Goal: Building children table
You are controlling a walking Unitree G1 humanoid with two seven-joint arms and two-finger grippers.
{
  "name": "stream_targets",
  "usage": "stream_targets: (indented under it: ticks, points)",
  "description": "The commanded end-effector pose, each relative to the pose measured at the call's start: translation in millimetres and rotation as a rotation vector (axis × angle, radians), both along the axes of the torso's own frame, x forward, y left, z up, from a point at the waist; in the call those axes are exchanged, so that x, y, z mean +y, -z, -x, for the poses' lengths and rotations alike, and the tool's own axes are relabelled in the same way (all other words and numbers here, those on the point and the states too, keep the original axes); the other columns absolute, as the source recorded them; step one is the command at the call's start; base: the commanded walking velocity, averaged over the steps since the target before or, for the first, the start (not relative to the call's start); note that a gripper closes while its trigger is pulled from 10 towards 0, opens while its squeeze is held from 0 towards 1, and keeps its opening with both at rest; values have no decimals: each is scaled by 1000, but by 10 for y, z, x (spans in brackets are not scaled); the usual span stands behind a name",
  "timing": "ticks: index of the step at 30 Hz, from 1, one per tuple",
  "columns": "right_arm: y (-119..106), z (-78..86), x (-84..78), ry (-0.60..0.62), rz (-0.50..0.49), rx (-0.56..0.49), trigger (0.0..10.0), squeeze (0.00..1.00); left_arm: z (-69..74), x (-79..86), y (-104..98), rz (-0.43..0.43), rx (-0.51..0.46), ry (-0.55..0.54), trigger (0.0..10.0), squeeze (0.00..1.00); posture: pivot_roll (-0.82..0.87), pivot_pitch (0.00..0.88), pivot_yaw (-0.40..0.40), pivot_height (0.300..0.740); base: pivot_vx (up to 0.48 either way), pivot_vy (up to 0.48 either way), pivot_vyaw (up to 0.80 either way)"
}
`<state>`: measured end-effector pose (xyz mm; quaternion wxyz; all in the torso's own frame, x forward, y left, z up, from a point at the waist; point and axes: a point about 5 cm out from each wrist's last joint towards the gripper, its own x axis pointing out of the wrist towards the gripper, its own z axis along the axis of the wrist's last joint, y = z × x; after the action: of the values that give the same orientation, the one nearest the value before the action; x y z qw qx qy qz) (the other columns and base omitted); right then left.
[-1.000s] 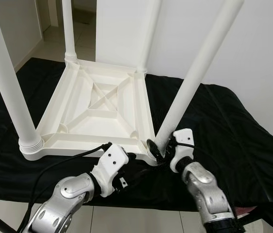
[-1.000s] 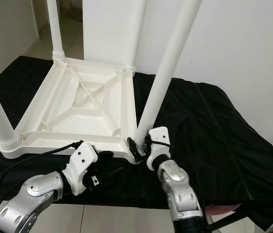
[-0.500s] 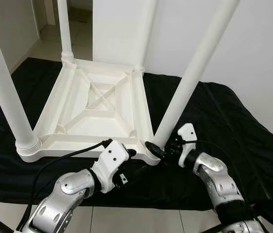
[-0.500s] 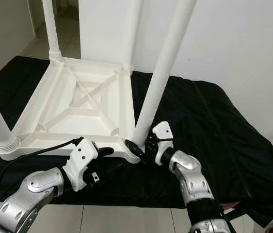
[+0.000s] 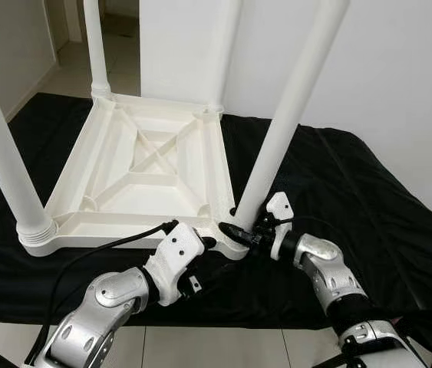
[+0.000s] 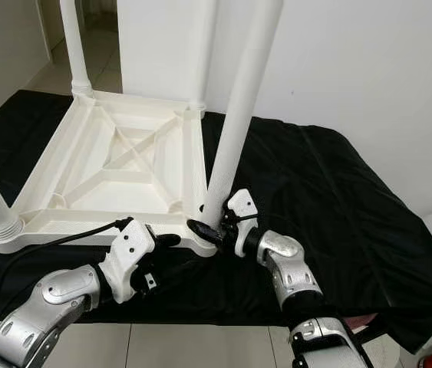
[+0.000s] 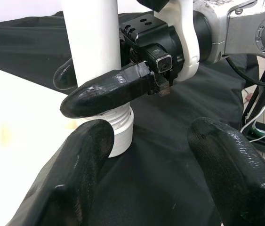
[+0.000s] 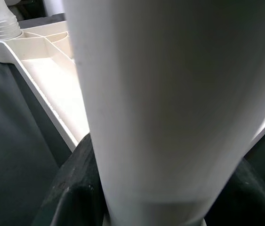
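A black cloth (image 5: 338, 192) covers the surface on which the white plastic children's table (image 5: 150, 165) lies upside down, its ribbed underside facing up. All four round white plastic legs stand in its corner sockets: the far left leg (image 5: 95, 46), the far right leg (image 5: 229, 54), the near left leg (image 5: 4, 161) with its threaded collar showing at the base, and the near right leg (image 5: 288, 115), which leans slightly away from upright.

The right end effector (image 5: 240, 228) is clamped around the base of the near right leg just above its threaded collar (image 7: 118, 129), one black finger (image 7: 106, 92) crossing in front of the leg and the other behind it. The left end effector (image 7: 151, 165) hovers just beside the same corner, fingers spread apart and holding nothing.

Judging by this, the build is nearly finished: three legs look seated, and what seems left is turning the last leg fully home in its socket, straightening it, then flipping the table onto its feet.
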<state>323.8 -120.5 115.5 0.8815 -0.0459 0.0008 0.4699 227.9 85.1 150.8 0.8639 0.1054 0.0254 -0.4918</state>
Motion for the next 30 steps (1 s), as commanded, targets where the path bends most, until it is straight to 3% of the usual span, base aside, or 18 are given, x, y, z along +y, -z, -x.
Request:
stream_targets:
  ticks: [1, 6, 7, 8, 16, 21, 22, 24, 25, 27, 30]
  points:
    - [47, 12, 19, -21, 27, 18, 0, 0, 12, -16, 7, -6, 0, 4, 10000, 0, 58, 0, -126, 740, 0, 0, 0]
    - [58, 60, 24, -14, -3, 39, 0, 0, 12, -25, 13, -3, 1, 5, 10000, 0, 55, 0, -131, 740, 0, 0, 0]
    - [60, 74, 27, -1, -6, 37, 4314, 0, 14, -31, 17, -2, 1, 6, 10000, 0, 51, 0, -136, 740, 0, 0, 0]
    - [53, 86, 35, 24, -14, 39, 10000, 0, 16, -42, 21, -1, 1, 8, 10000, 0, 50, 0, -139, 740, 0, 0, 0]
    - [13, 96, 68, 192, -54, 28, 10000, 0, 22, -58, 40, 1, 4, 13, 10000, 0, 47, 0, -149, 740, 0, 0, 0]
    - [-4, 148, 109, 429, -104, 30, 10000, 0, 23, -66, 60, -2, 4, 14, 10000, 0, 47, 0, -162, 740, 0, 0, 0]
    - [-4, 148, 109, 429, -104, 30, 10000, 0, 23, -66, 60, -2, 4, 14, 10000, 0, 47, 0, -162, 740, 0, 0, 0]
    - [5, 183, 114, 570, -118, 60, 10000, 0, 21, -66, 61, -2, 3, 16, 10000, 0, 47, 0, -168, 740, 0, 0, 0]
    - [5, 183, 114, 570, -118, 60, 10000, 0, 21, -66, 61, -2, 3, 16, 10000, 0, 47, 0, -168, 740, 0, 0, 0]
    - [26, 226, 98, 711, -108, 73, 10000, 0, 25, -69, 66, -3, 4, 19, 10000, 0, 47, 0, -168, 740, 0, 0, 0]
    - [26, 273, 92, 813, -91, 71, 10000, 0, 27, -72, 70, -4, 4, 23, 10000, 0, 46, 0, -168, 740, 0, 0, 0]
